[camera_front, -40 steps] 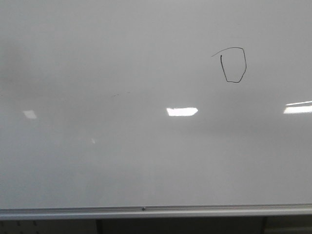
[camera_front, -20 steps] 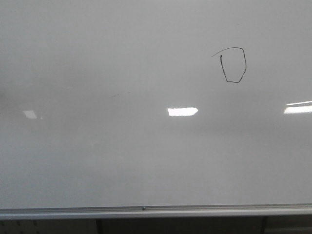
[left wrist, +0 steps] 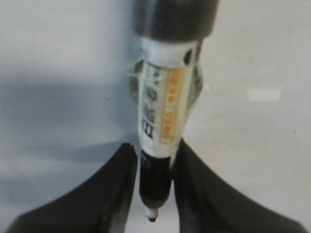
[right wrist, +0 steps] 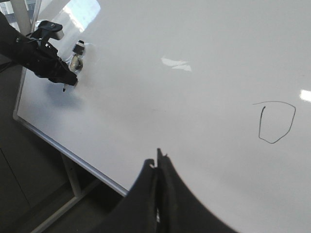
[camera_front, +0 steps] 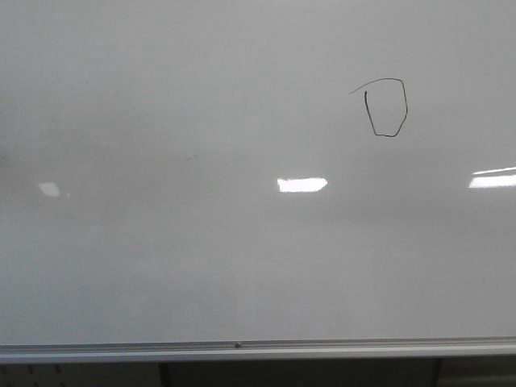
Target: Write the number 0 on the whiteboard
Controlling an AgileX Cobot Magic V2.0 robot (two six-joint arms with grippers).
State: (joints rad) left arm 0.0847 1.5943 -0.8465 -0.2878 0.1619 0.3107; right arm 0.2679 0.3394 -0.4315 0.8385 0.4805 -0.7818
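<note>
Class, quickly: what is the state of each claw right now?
Left claw: closed on the marker.
Right claw: closed, holding nothing visible.

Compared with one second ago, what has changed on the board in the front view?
Nothing visibly changed. The number 0 sits at the same spot on the whiteboard, same shape, with no new strokes, and no arm has entered the front view.
</note>
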